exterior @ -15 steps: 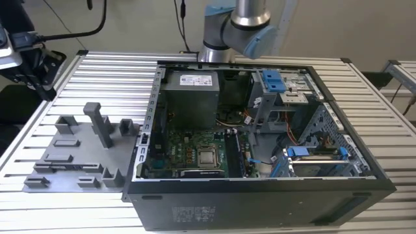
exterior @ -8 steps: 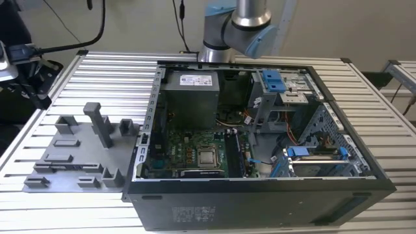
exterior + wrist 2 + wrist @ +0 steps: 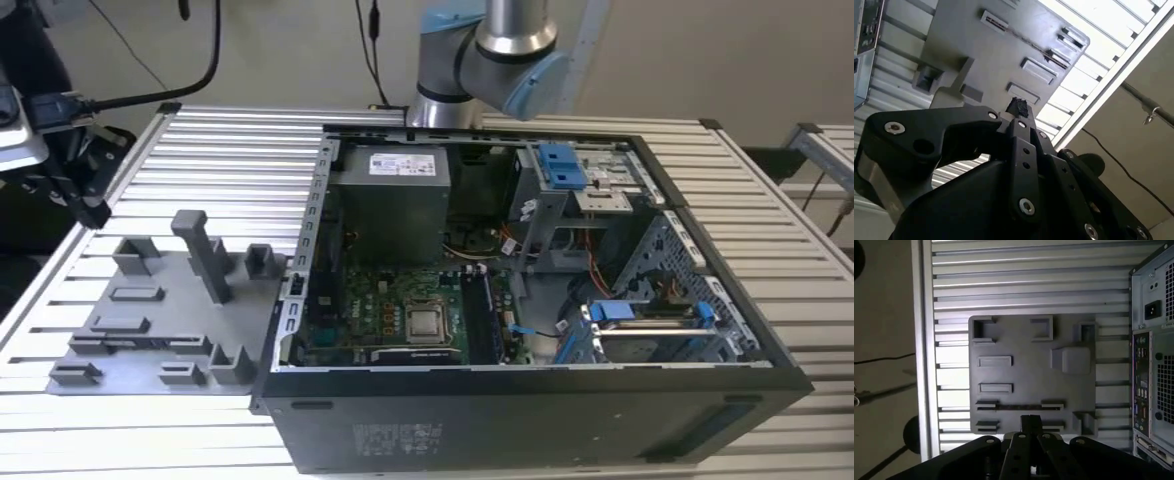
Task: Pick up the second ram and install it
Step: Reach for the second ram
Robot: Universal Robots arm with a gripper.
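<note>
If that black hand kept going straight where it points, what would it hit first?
Most likely the grey slotted holder tray: the hand points straight at it, though how far off is unclear.

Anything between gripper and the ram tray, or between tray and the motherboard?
Nothing visible stands between the gripper and the grey tray beneath it. Between tray and motherboard stands the case wall that faces the tray. The top there is open, so the way in looks clear from above.

slatted table [image 3: 227,140] bears grey tray [image 3: 174,315], computer case [image 3: 534,425].
</note>
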